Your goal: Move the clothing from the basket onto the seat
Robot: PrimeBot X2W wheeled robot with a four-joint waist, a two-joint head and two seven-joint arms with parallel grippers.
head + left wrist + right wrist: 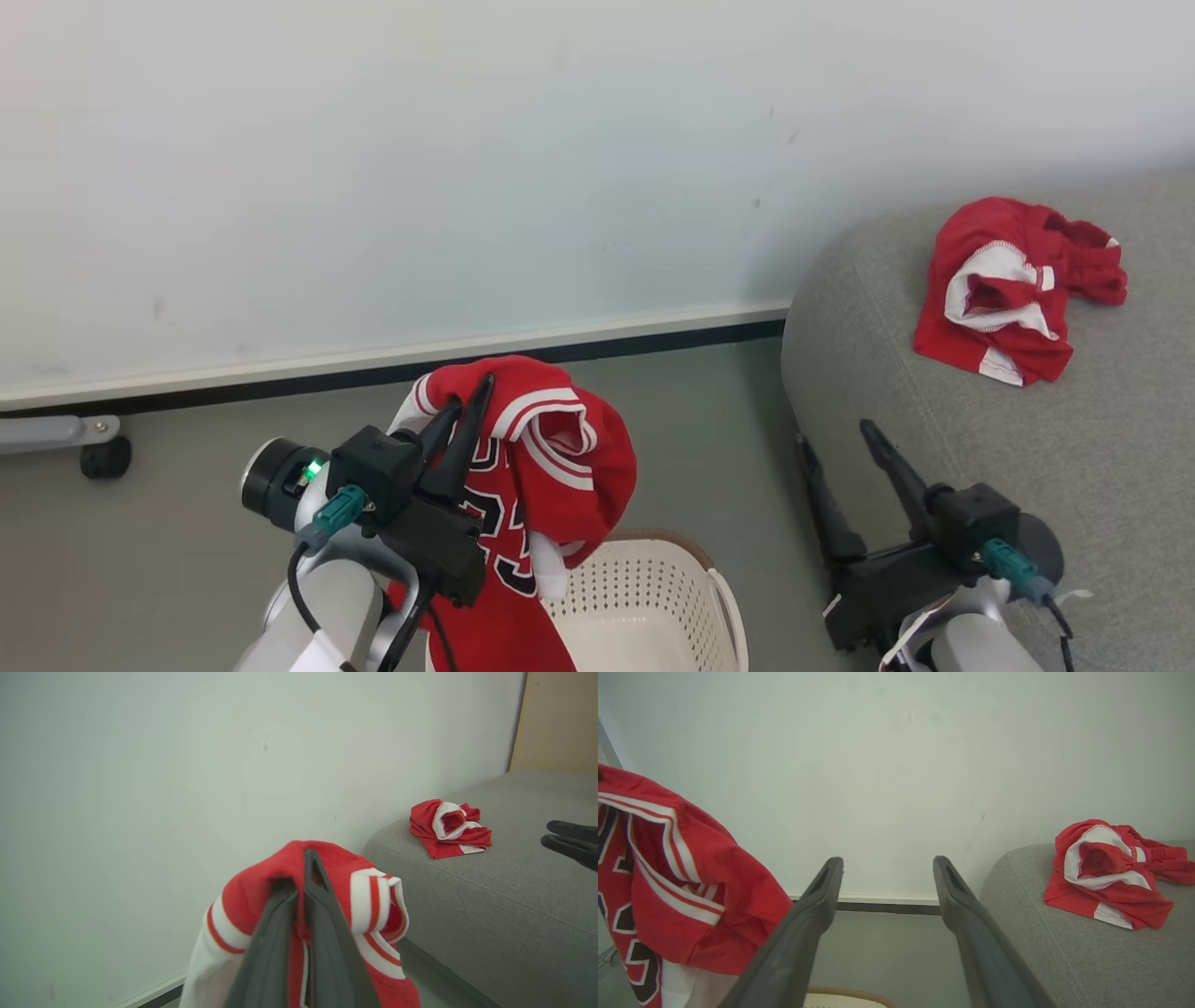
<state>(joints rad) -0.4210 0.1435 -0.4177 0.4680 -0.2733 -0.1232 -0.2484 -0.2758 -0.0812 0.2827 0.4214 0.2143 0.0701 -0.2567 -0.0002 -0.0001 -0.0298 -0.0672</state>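
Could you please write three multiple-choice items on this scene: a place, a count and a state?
1. Where does the crumpled garment lie? A on the seat; B in the left gripper; C in the right gripper.
2. How many red garments are there? A one; B two; C three.
3. The left gripper is: A open; B shut on the numbered jersey; C shut on nothing.
Key: 1 A, it rests there, apart from the open right gripper; 2 B, one lies, one hangs; 3 B, it pinches the jersey's fabric.
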